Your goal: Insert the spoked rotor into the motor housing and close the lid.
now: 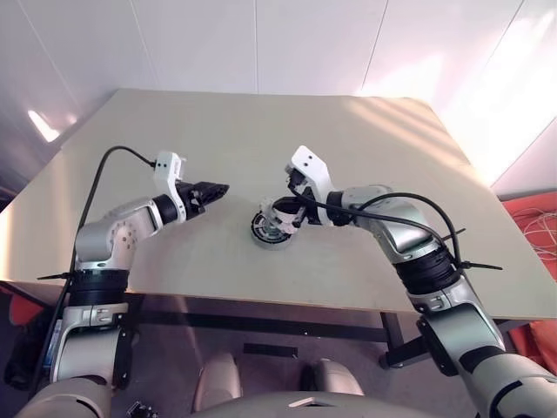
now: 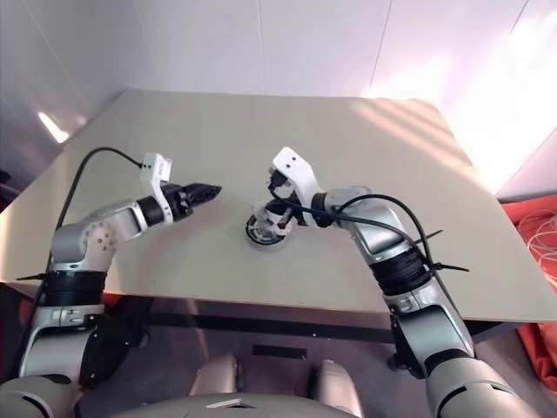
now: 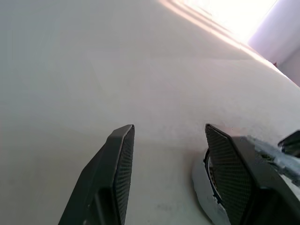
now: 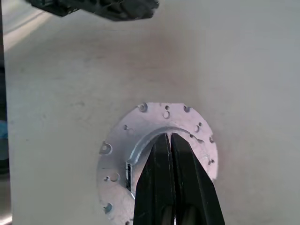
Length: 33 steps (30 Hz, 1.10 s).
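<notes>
The motor (image 1: 271, 228) sat at centre frame on the table (image 1: 365, 148), its open side up. The right gripper (image 4: 169, 140), fingers pressed together, held the silver lid tilted above it; the left gripper (image 1: 218, 190), half open and empty, hovered to its left. The lid was not yet seated.

Both arms wear silver-grey shells broken by black joint bands. A white block sits at each wrist, and a black cable loops along each forearm — the right arm's is cinched with black zip ties. The left gripper (image 1: 219, 189) and right gripper (image 4: 170, 140) end in black wedge-shaped fingers — inner pads (image 3: 228, 171) finely cross-hatched.
</notes>
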Tool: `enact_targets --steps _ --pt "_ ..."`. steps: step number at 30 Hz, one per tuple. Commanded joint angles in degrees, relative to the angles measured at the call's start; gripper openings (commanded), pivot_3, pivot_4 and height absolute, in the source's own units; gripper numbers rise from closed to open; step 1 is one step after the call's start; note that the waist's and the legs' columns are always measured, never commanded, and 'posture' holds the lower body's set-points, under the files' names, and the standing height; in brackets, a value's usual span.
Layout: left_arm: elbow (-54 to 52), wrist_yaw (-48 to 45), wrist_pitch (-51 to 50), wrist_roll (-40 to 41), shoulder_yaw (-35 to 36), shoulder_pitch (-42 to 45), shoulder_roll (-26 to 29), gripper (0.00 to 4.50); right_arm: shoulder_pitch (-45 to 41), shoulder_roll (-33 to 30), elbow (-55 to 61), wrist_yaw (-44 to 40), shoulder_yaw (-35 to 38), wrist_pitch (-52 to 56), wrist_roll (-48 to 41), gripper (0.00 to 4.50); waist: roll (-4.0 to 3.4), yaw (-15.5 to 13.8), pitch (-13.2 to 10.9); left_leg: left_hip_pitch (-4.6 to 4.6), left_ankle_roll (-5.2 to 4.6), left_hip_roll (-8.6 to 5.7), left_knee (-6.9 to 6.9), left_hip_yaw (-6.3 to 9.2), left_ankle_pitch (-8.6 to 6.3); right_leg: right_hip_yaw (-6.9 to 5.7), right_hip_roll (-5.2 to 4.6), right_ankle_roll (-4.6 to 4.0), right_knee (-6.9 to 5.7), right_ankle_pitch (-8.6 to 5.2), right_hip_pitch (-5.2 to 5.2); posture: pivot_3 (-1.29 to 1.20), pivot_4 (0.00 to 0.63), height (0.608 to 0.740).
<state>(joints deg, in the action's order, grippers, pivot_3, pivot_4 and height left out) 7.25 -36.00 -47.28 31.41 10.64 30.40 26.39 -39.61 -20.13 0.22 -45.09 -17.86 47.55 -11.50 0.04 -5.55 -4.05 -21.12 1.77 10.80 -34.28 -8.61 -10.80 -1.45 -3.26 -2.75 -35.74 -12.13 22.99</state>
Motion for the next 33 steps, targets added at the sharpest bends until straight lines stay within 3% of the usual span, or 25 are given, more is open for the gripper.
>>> enact_targets --steps 1,12,17,22,32,33 --pt "-1.9 0.0 1.3 0.8 2.2 1.8 1.4 2.58 -2.1 2.0 -2.2 1.8 0.1 -1.4 0.8 0.02 0.0 0.0 0.0 0.0 0.0 0.0 0.0 0.01 0.0 0.0 0.0 0.0 0.0 0.0 -0.01 0.0 0.0 0.74" --pt "-2.4 0.5 1.4 1.0 3.3 4.0 2.1 2.58 -0.5 5.9 -9.8 4.4 2.2 -3.4 0.7 0.02 0.01 0.0 0.0 0.0 0.02 0.0 0.0 0.0 0.01 -0.01 0.0 0.0 0.0 0.0 -0.02 0.0 0.0 0.74" --pt "-0.4 0.4 2.2 0.4 3.3 4.5 2.2 2.58 0.3 4.7 -12.1 3.0 5.1 -4.1 -0.9 0.02 0.01 0.0 0.0 -0.01 0.02 0.0 0.0 0.0 0.01 -0.01 0.0 0.0 0.01 0.0 -0.02 0.0 0.0 0.74" --pt "1.5 0.1 2.7 0.5 3.5 5.6 2.2 2.58 4.0 3.0 -13.8 0.8 3.8 -10.6 1.0 0.02 0.01 -0.1 0.0 -0.02 0.02 0.0 0.0 -0.01 0.01 -0.01 0.0 0.0 0.02 0.0 -0.03 0.0 0.0 0.74" --pt "2.4 -0.1 2.5 0.7 3.4 5.9 2.0 2.58 5.6 2.9 -14.5 -0.1 4.2 -13.6 1.5 0.02 0.03 0.0 0.0 0.02 0.01 0.0 0.0 -0.01 0.01 -0.01 0.0 0.0 0.02 0.0 -0.06 0.0 0.0 0.74" --pt "2.1 0.0 0.3 2.4 3.1 4.8 0.0 2.58 5.8 3.0 -11.4 -0.4 6.3 -13.2 -0.6 0.02 0.03 0.0 0.0 0.02 0.02 0.0 0.0 -0.01 0.01 -0.02 0.0 0.0 0.02 0.0 -0.06 0.0 0.0 0.74"
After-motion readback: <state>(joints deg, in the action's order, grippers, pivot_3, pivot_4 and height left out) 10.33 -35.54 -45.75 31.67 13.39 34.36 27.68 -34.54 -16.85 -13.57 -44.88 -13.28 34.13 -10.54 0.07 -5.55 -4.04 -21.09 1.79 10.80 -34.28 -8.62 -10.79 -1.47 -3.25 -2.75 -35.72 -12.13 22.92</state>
